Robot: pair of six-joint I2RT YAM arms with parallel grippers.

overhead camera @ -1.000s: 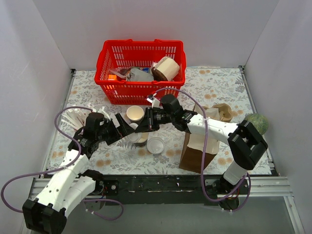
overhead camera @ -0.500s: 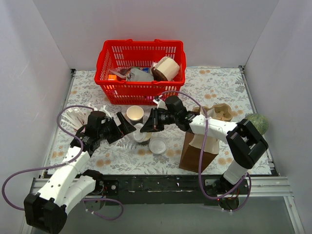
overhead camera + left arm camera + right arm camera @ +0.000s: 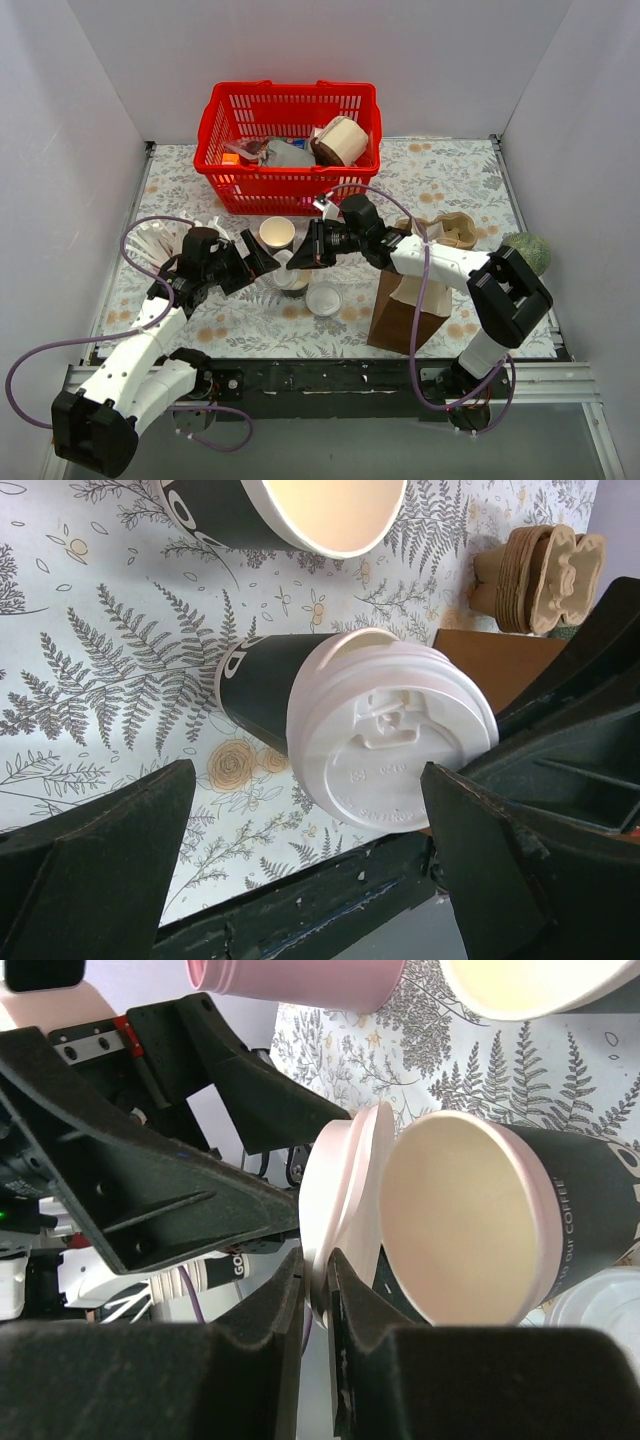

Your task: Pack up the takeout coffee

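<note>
- Open cup (image 3: 289, 277) is mid-table between the two arms, just near of another lidless cup (image 3: 277, 233) and just left of a loose lid (image 3: 323, 297).
- Right gripper (image 3: 301, 257): jaws almost together, clamped on the rim of the cup's lid. The rim hold seems chosen to leave the dark wall free.
- Left gripper (image 3: 257, 263): jaws wide apart, one on either side of the cup, touching nothing. Likely set to take the body, since the right gripper holds only the lid.
- Paper bag (image 3: 402, 300) stands to the right, beside the right arm. It is the probable destination.
- Only the left wrist view shows the lid face-on.
- Only the right wrist view shows the pinch, with the lid edge-on in the narrow gap.
- The top view hides the pinch under both grippers. Whether the base is off the table (image 3: 200, 325) I cannot tell.
</note>
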